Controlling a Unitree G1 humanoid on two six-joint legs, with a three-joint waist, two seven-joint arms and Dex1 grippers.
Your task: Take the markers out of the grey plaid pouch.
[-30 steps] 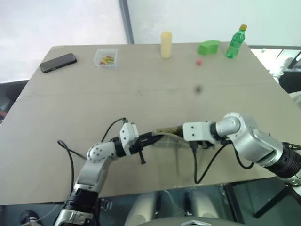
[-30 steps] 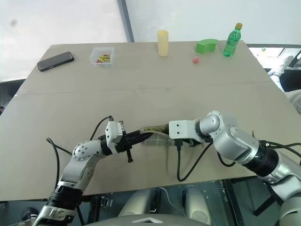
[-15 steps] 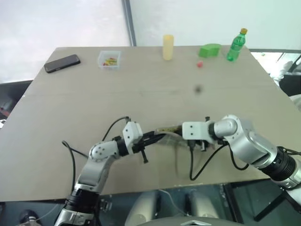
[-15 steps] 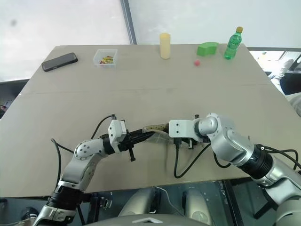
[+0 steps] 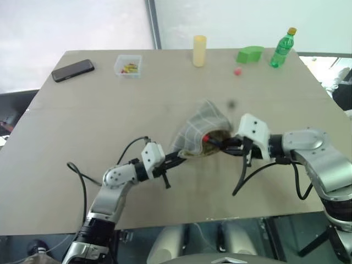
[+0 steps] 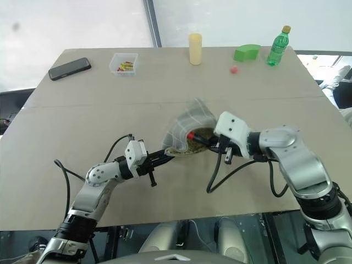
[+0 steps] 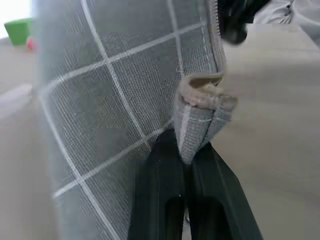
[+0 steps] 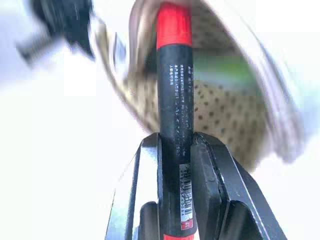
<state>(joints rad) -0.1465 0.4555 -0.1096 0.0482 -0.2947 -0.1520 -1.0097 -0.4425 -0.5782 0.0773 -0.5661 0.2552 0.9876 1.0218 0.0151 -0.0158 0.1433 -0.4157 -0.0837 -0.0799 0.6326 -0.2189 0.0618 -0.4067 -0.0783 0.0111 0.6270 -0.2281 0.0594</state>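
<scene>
The grey plaid pouch [image 5: 201, 127] stands tilted up off the table, its mouth with the olive-yellow lining facing my right gripper. My left gripper [image 5: 177, 159] is shut on the pouch's lower corner, and the pinched seam [image 7: 200, 115] shows between its black fingers [image 7: 160, 180]. My right gripper [image 8: 175, 142] is shut on a dark-barrelled marker [image 8: 175, 100], whose red cap [image 6: 192, 135] lies in the pouch's mouth. A blurred green shape [image 8: 222, 70] sits inside the pouch.
Along the table's far edge lie a black phone [image 5: 72, 70], a clear box [image 5: 128, 66] of small items, a yellow cylinder [image 5: 199, 50], a green block [image 5: 250, 54], a red ball [image 5: 237, 71] and a green bottle [image 5: 282, 48]. Cables hang from both wrists.
The pouch has swung up from hanging down to standing tilted. My right gripper has risen, rolled and closed on the red-capped marker. The left gripper has kept its place.
</scene>
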